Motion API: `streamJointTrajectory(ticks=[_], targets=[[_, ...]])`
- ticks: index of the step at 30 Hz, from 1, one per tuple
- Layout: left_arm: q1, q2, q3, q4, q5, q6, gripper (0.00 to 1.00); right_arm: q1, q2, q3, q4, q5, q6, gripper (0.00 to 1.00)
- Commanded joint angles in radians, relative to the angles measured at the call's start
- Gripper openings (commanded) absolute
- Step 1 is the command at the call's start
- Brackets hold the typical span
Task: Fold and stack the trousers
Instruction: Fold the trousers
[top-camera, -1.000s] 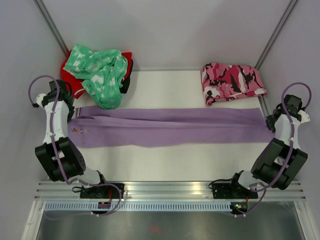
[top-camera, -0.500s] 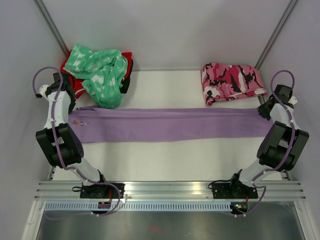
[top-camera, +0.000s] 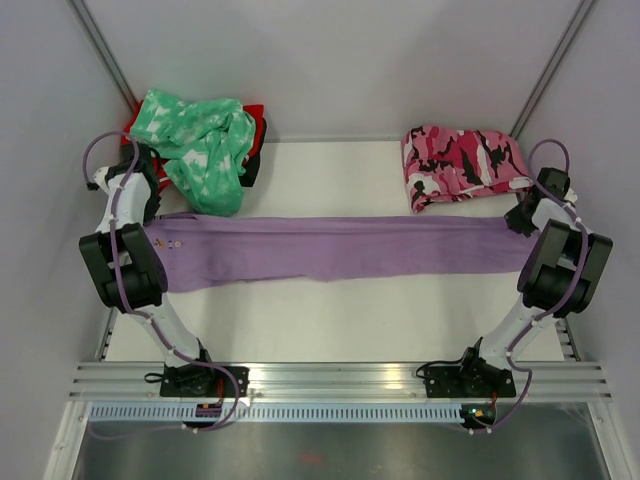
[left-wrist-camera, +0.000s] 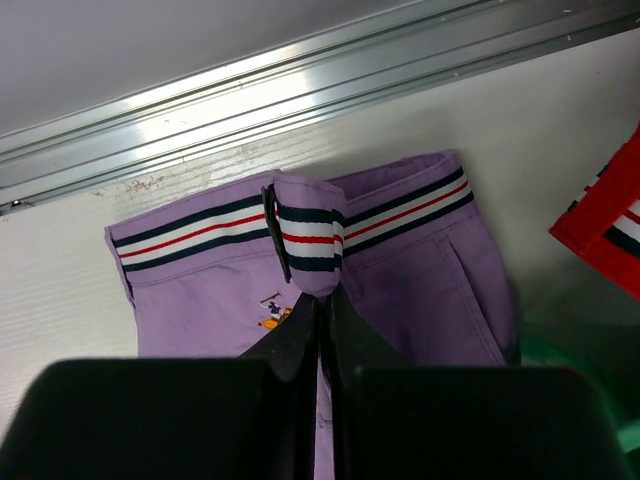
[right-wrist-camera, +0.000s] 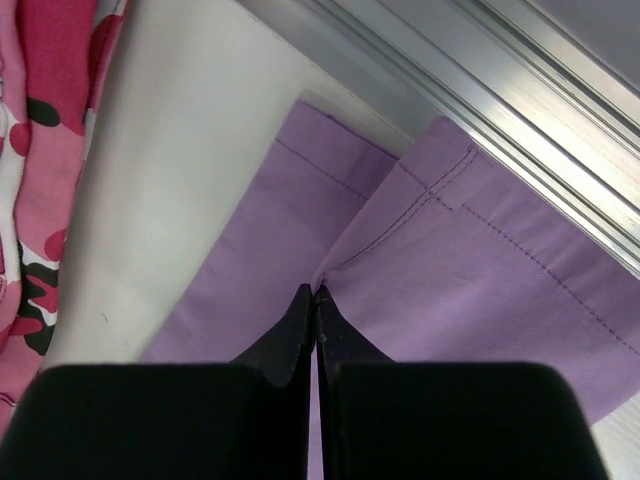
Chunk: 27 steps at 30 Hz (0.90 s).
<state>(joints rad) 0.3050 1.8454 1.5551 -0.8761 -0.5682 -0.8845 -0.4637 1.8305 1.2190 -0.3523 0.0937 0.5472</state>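
Observation:
The lilac trousers (top-camera: 340, 248) lie stretched in a long band across the table, folded lengthwise. My left gripper (top-camera: 150, 222) is shut on the striped waistband (left-wrist-camera: 305, 238) at the left end, where the cloth bunches up between the jaws (left-wrist-camera: 325, 300). My right gripper (top-camera: 522, 222) is shut on the leg hems (right-wrist-camera: 430, 250) at the right end, pinching a fold of lilac cloth at its tips (right-wrist-camera: 316, 292). Both ends are held close to the table's side rails.
A mint-green patterned garment (top-camera: 205, 140) lies on a red one (top-camera: 140, 150) at the back left, close to my left arm. A pink-black camouflage garment (top-camera: 462, 160) sits at the back right. Aluminium rails (left-wrist-camera: 300, 90) run along both table sides.
Both grippers have moved away from me, dragging the trousers towards the back of the table. The band now lies narrower and straighter than a second ago.

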Motion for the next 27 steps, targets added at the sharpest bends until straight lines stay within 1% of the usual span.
streamJointTrajectory(ticks=[1,5,8,9,10,11,12,13,14,15,16,17,18,19,20,21,22,23,24,25,26,27], targets=[[0.037,0.026,0.045,0.1,-0.199,0.021,0.02,-0.01,0.032,0.079,0.167,0.155,-0.082,0.0],[0.037,0.051,0.045,0.132,-0.183,0.028,0.02,0.01,0.058,0.085,0.208,0.141,-0.093,0.0],[0.034,0.077,0.057,0.131,-0.179,0.038,0.02,0.014,0.087,0.111,0.197,0.158,-0.089,0.0],[0.034,0.086,0.066,0.123,-0.176,0.038,0.06,0.016,0.092,0.119,0.182,0.159,-0.086,0.0],[0.033,0.089,0.069,0.114,-0.176,0.035,0.13,0.017,0.098,0.123,0.177,0.161,-0.084,0.03],[0.029,0.089,0.069,0.1,-0.179,0.035,0.31,0.017,0.096,0.129,0.17,0.158,-0.084,0.12],[0.026,0.084,0.068,0.101,-0.177,0.057,0.44,0.019,0.092,0.134,0.167,0.156,-0.085,0.2],[0.025,0.068,0.065,0.112,-0.174,0.08,0.55,0.02,0.076,0.137,0.164,0.146,-0.089,0.29],[0.025,0.057,0.065,0.139,-0.158,0.106,0.72,0.022,0.064,0.143,0.167,0.135,-0.098,0.44],[0.023,0.043,0.068,0.152,-0.142,0.16,0.8,0.023,0.05,0.146,0.168,0.12,-0.104,0.51],[0.023,0.003,0.071,0.166,-0.127,0.188,0.82,0.026,0.017,0.151,0.167,0.083,-0.108,0.57],[0.022,-0.02,0.074,0.181,-0.09,0.214,0.89,0.031,-0.003,0.16,0.167,0.057,-0.122,0.68],[0.019,-0.047,0.08,0.204,-0.07,0.263,0.92,0.034,-0.022,0.166,0.162,0.031,-0.128,0.72],[0.013,-0.075,0.083,0.215,-0.03,0.289,0.93,0.048,-0.063,0.174,0.154,0.006,-0.138,0.75],[0.008,-0.134,0.088,0.218,-0.015,0.307,0.93,0.057,-0.088,0.184,0.145,-0.018,-0.156,0.78],[0.002,-0.167,0.092,0.227,0.013,0.347,0.93,0.068,-0.111,0.188,0.13,-0.031,-0.165,0.8],[-0.013,-0.196,0.091,0.229,0.081,0.369,0.93,0.089,-0.161,0.188,0.121,-0.04,-0.17,0.81],[-0.027,-0.266,0.085,0.229,0.105,0.384,0.93,0.102,-0.192,0.174,0.119,-0.057,-0.173,0.8],[-0.044,-0.3,0.059,0.239,0.129,0.415,0.91,0.131,-0.248,0.163,0.125,-0.067,-0.181,0.8],[-0.085,-0.333,0.039,0.241,0.152,0.43,0.9,0.148,-0.276,0.148,0.131,-0.083,-0.187,0.8],[-0.105,-0.394,0.017,0.232,0.198,0.43,0.84,0.164,-0.304,0.116,0.137,-0.122,-0.197,0.79],[-0.124,-0.425,-0.036,0.226,0.224,0.418,0.78,0.203,-0.353,0.099,0.136,-0.132,-0.211,0.78]])
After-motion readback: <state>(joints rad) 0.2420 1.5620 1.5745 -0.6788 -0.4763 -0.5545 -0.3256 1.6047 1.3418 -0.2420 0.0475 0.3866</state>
